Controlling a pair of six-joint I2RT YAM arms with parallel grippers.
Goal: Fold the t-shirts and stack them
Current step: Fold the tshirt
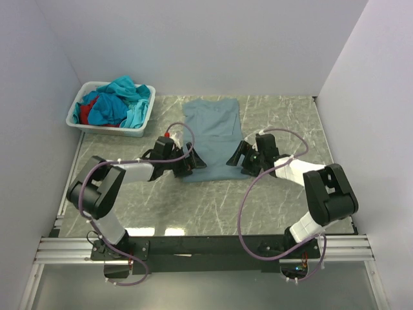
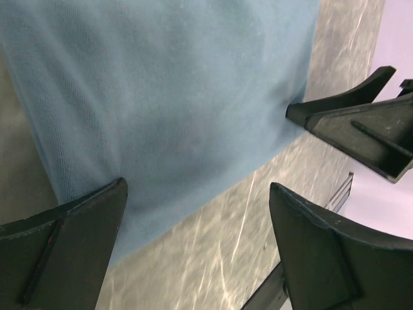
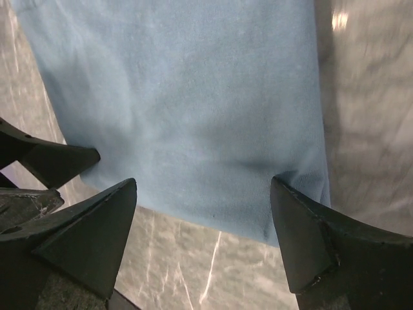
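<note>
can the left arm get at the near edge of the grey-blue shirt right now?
Probably yes: the left gripper is open over the near edge of the grey-blue shirt, with nothing on the cloth there. The right gripper sits at the other corner.

we count one grey-blue t-shirt [image 1: 213, 129], one white basket [image 1: 103, 127] upper left, its heaped shirts [image 1: 116, 103] uncountable, and two grippers: left gripper [image 1: 193, 161], right gripper [image 1: 236, 158].

Left arm [image 1: 106, 184] and right arm [image 1: 326, 187] bend inward, elbows out, left gripper [image 1: 192, 163] and right gripper [image 1: 237, 157] held low, tips facing, apart, both jaws spread wide
</note>
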